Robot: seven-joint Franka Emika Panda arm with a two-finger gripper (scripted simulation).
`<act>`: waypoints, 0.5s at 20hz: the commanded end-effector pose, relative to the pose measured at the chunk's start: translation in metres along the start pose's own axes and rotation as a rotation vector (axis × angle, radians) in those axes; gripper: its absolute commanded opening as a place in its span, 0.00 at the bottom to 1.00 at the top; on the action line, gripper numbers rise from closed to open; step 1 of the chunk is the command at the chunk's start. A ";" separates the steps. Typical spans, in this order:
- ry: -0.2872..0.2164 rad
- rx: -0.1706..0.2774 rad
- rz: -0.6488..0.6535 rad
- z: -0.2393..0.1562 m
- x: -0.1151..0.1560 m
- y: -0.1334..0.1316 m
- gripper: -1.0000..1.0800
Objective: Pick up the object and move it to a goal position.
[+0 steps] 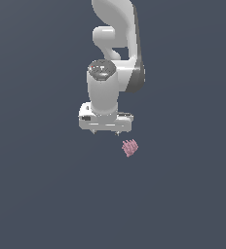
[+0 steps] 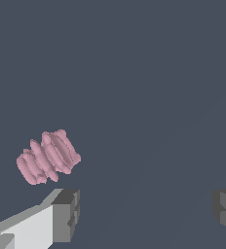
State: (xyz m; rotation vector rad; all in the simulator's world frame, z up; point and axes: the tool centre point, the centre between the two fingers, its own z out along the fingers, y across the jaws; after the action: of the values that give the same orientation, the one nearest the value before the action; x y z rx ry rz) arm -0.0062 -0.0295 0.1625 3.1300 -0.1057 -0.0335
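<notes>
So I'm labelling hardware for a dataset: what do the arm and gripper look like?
The arm is glossy white with rounded, bulbous links and dark grey joint bands. The gripper has a white, boxy body; its jaws end in short dark grey blocky pads. No cables or markings show.

No text, label, brand, number or sign can be read in either view.

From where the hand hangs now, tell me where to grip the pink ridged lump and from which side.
Grip the pink lump across its middle, coming straight down from above. It lies alone on the floor, narrower than the open hand, so the fingers should fit either side. It sits off-centre, so shift over first.
</notes>
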 end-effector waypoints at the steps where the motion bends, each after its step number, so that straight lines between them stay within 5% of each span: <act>1: 0.000 0.000 0.000 0.000 0.000 0.000 0.96; 10: -0.015 -0.036 0.024 0.008 -0.003 0.029 0.96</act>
State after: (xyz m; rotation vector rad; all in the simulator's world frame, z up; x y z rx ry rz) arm -0.0102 -0.0538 0.1559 3.0987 -0.1368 -0.0539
